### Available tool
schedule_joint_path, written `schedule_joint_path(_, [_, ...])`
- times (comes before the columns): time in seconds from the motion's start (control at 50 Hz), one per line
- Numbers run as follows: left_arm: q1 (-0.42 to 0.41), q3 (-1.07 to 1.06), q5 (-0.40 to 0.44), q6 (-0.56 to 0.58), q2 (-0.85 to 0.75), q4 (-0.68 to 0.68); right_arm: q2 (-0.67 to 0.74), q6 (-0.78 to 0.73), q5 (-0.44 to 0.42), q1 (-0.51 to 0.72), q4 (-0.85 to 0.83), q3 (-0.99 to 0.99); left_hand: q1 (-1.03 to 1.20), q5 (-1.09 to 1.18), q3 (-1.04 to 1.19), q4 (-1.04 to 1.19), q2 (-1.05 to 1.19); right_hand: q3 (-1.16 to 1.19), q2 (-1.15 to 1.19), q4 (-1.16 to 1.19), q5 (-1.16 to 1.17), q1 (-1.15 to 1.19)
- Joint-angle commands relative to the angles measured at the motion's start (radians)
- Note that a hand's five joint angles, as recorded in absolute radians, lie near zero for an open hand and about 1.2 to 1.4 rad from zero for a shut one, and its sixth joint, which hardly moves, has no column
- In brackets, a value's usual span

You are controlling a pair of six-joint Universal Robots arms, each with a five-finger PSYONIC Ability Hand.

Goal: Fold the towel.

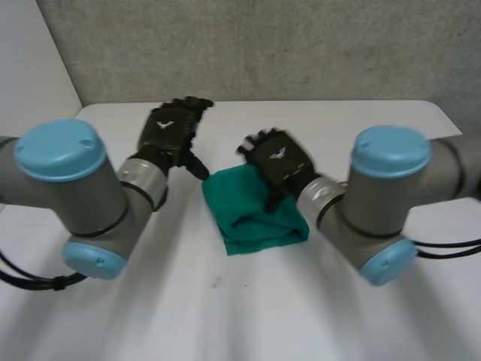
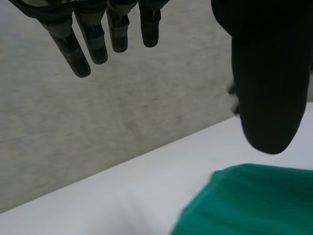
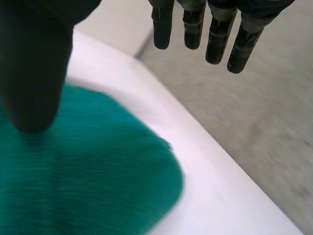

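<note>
Two empty hands, fingers straight: left hand [image 1: 169,131] at the towel's [image 1: 255,214] ten o'clock, right hand [image 1: 279,162] over its one o'clock edge — towel already folded compact, task seemingly near done.

A smooth white table with rounded far corners [image 1: 225,323] spread across the head view below the wall; its top was plain and matte, with one small dark speck [image 1: 216,283] on it toward the near side, roughly midway across. Behind the table's far edge stood a rough grey speckled wall [image 1: 263,45], meeting the tabletop along a straight line; in both wrist views the same mottled grey surface rose just beyond the white edge. A plain pale flat panel [image 1: 30,53] adjoined the grey wall by the table's far left corner; its border slanted down to the tabletop.
</note>
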Motion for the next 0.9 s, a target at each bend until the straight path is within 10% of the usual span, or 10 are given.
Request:
schedule_joint_path(0.02, [-0.111,0.138,-0.008,-0.001,-0.132,-0.081,-0.039,0.268,0.007,-0.092,0.074,-0.01,0.005,-0.024,-0.018,-0.007,-0.007,-0.035,-0.046,-0.059,-0.063,-0.029])
schedule_joint_path(0.2, [-0.145,0.205,-0.171,0.005,-0.271,-0.167,0.116,0.271,-0.016,-0.107,0.241,-0.162,0.028,0.0,0.005,0.016,0.017,-0.035,-0.046,-0.059,-0.063,-0.029])
schedule_joint_path(0.58, [-0.141,0.13,-0.168,0.1,-0.295,-0.258,0.228,0.194,0.047,-0.11,0.413,-0.299,-0.01,-0.038,-0.033,-0.022,-0.021,-0.035,-0.046,-0.059,-0.063,-0.029])
schedule_joint_path(0.78, [-0.109,0.152,-0.165,0.097,-0.042,-0.256,0.032,0.217,0.137,-0.14,0.327,-0.241,-0.017,-0.045,-0.039,-0.029,-0.028,-0.035,-0.046,-0.059,-0.063,-0.029])
schedule_joint_path(0.9, [-0.005,0.162,-0.154,0.088,0.12,-0.297,-0.221,0.26,0.357,-0.209,0.209,-0.162,-0.017,-0.045,-0.039,-0.029,-0.028,-0.035,-0.046,-0.059,-0.063,-0.029])
